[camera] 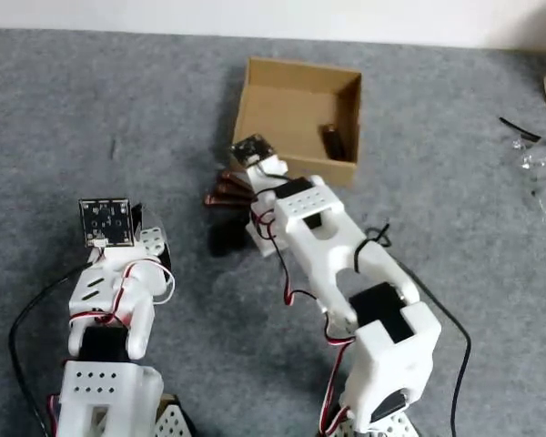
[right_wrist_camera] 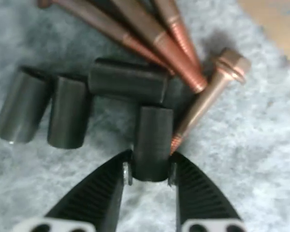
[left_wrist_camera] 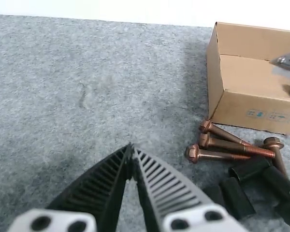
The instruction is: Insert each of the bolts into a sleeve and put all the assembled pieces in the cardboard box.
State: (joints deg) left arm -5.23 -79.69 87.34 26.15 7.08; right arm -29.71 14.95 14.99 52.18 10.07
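My right gripper point(right_wrist_camera: 150, 169) is shut on the end of a black sleeve point(right_wrist_camera: 152, 137) lying on the grey carpet. Three more black sleeves point(right_wrist_camera: 67, 111) lie beside it. Several copper bolts point(right_wrist_camera: 157, 36) lie just beyond, and one bolt point(right_wrist_camera: 210, 94) lies right against the held sleeve. In the high view the right arm point(camera: 305, 218) reaches to the bolts point(camera: 226, 191) by the cardboard box point(camera: 255, 100), which holds one dark piece point(camera: 333, 141). My left gripper point(left_wrist_camera: 132, 157) is shut and empty, hovering over bare carpet short of the bolts point(left_wrist_camera: 222, 145) and sleeves point(left_wrist_camera: 237, 193).
The cardboard box point(left_wrist_camera: 241, 104) stands open just behind the pile of parts. Wires and clear plastic bits point(camera: 537, 155) lie at the far right of the carpet. The left arm point(camera: 109, 300) stands at the near left with open carpet ahead of it.
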